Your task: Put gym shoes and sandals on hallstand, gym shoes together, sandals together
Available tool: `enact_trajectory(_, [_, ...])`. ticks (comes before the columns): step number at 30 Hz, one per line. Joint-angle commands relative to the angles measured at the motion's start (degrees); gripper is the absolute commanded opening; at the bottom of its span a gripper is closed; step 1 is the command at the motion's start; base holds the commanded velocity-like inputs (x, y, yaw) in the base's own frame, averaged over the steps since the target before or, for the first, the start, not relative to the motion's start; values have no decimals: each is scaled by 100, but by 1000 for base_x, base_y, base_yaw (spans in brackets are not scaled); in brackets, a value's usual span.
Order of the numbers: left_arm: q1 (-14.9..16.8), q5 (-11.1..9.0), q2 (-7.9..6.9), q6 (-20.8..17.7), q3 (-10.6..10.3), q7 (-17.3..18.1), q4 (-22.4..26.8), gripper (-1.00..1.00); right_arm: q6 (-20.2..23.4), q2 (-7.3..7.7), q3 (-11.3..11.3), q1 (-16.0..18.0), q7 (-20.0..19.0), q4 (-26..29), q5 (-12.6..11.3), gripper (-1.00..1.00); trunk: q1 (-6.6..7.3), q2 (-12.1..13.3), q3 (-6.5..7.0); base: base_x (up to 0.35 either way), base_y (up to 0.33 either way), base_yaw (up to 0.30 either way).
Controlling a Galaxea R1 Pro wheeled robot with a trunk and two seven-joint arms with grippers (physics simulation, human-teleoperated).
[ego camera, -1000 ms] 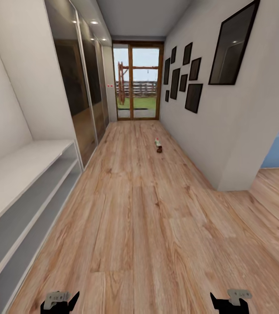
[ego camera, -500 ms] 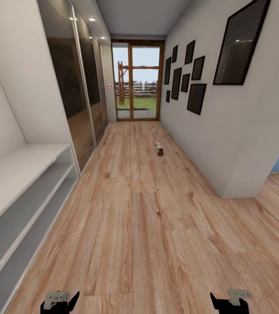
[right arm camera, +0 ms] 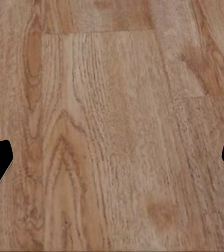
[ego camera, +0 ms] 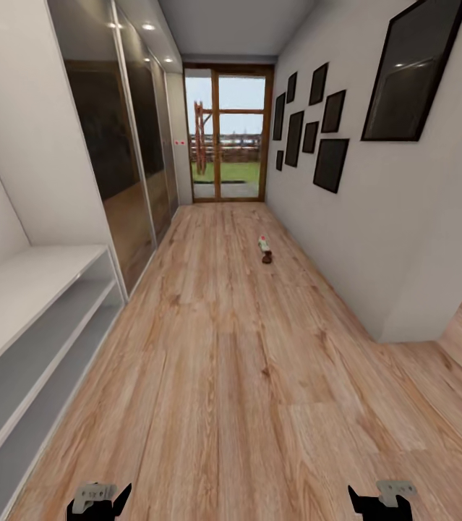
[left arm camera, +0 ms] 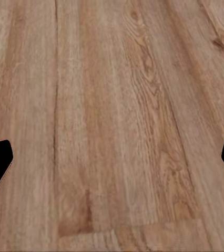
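Note:
Far down the corridor floor (ego camera: 231,376), near the right wall, lies a small white shoe with green and red marks, a gym shoe (ego camera: 262,242). A small dark-brown sandal (ego camera: 267,257) lies just in front of it. Both are too small to tell more. The pale-grey hallstand (ego camera: 21,289) stands along the left wall with its bench top and open shelves bare. My left gripper (ego camera: 99,501) and right gripper (ego camera: 381,499) hang low at the picture's near edge, far from the shoes. In the wrist views the left gripper (left arm camera: 112,163) and right gripper (right arm camera: 112,163) are open over bare planks.
Dark glass wardrobe doors (ego camera: 126,152) line the left wall past the hallstand. Black picture frames (ego camera: 330,163) hang on the right wall, whose corner (ego camera: 390,333) opens to a side room. A glazed door (ego camera: 227,137) closes the far end.
The whole view has shifted: the camera moved forward along the corridor, so the hallstand and the right wall corner slid outward. Both grippers keep their place in the picture.

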State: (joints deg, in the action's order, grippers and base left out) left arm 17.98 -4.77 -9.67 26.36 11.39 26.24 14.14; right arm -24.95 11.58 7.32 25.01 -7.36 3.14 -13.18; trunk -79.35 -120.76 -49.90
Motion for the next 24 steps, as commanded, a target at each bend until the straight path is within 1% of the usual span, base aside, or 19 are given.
enact_trajectory(1, [4,-50,0,-6,16,56,-7,100,-19,2,41,4,-29,-7,-61,100,-3,-2,-5,337,0,0])
enact_trajectory(24, [4,-50,0,-3,16,57,-7,100,-19,2,41,4,-29,-7,-61,100,-3,-2,-5,337,0,0])
